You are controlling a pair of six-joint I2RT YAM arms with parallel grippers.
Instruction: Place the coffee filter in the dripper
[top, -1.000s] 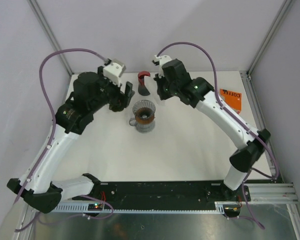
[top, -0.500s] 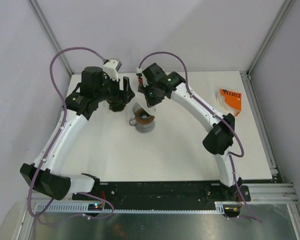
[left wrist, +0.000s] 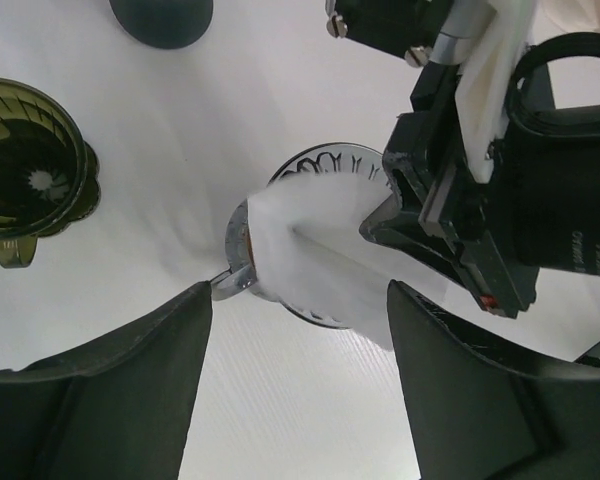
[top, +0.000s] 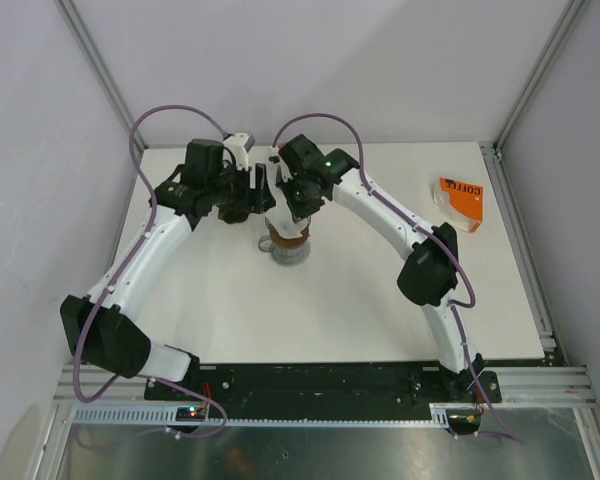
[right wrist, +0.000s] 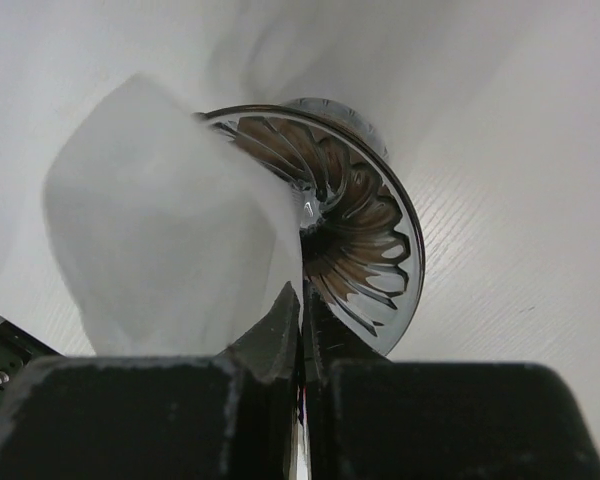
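The clear ribbed glass dripper (top: 289, 246) stands at the table's back middle. The white paper coffee filter (right wrist: 170, 250) lies partly inside it, with one side reaching over the rim. My right gripper (right wrist: 300, 300) is shut on the filter's edge, right above the dripper (right wrist: 365, 240). In the left wrist view the filter (left wrist: 310, 245) covers most of the dripper (left wrist: 330, 160), and the right gripper (left wrist: 380, 225) pinches it from the right. My left gripper (left wrist: 300, 300) hangs open just beside the dripper, nothing between its fingers (left wrist: 150, 370).
A dark olive ribbed cup with a handle (left wrist: 30, 160) stands left of the dripper in the left wrist view, and a dark round object (left wrist: 160, 12) behind it. An orange coffee packet (top: 462, 199) lies at the back right. Both arms crowd the dripper.
Both arms swung inward to the dripper. The right gripper carried the filter down onto it. The left gripper moved right, close beside the dripper, and narrowed a little.
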